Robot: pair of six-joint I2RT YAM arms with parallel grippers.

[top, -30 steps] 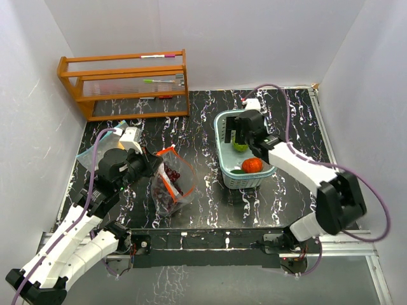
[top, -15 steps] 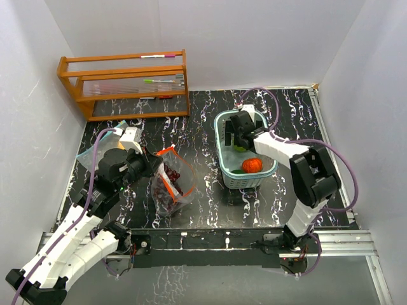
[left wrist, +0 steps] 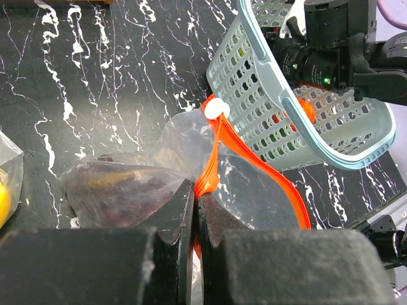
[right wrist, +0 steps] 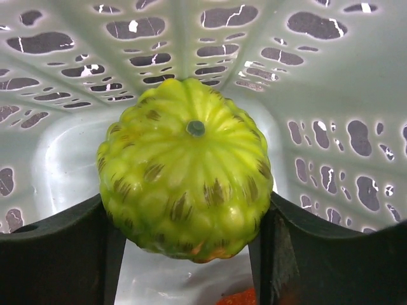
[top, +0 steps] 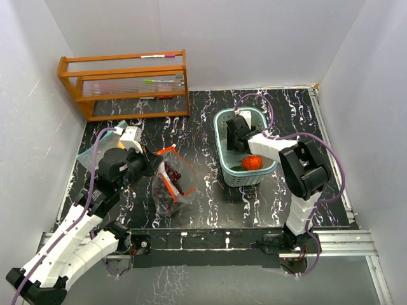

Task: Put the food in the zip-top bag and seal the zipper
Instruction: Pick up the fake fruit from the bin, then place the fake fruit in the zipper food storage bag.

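Setting: black marbled table [top: 203, 127] boxed in by plain white walls; a wooden rack [top: 124, 82] at the far left, holding pens

Basket: pale teal slotted basket [top: 218, 143] right of centre; an orange-red fruit [top: 252, 162] lies at its near end

Bag: the zip-top bag [top: 173, 181] sits left of the basket, just beside it; dark grapes [top: 166, 190] already inside; its orange zipper track [left wrist: 219, 149] runs up to a white slider [left wrist: 216, 108]; the mouth is not sealed

Left gripper: the left gripper [left wrist: 196, 216] is pressed together on the orange track at the bag's far left corner, pinning it

Right gripper: the right gripper [right wrist: 187, 222] reaches down inside the basket; its fingers press both flanks of the bumpy green fruit [right wrist: 187, 168]; whether the fruit is off the floor I cannot tell

Handling, fruit: probably hollow toy plastic, so light and stiff; glossy and rounded, so likely to squirt out of a shallow pinch; the widest girth, stem upward, looks the safest hold, and that is where the fingers sit

Handling, bag: thin limp film that will likely collapse if let go; the stiff track is the sensible place to hold it

Writing: no brand, label or lettering legible on fruit, bag or basket; the pens are too small to read
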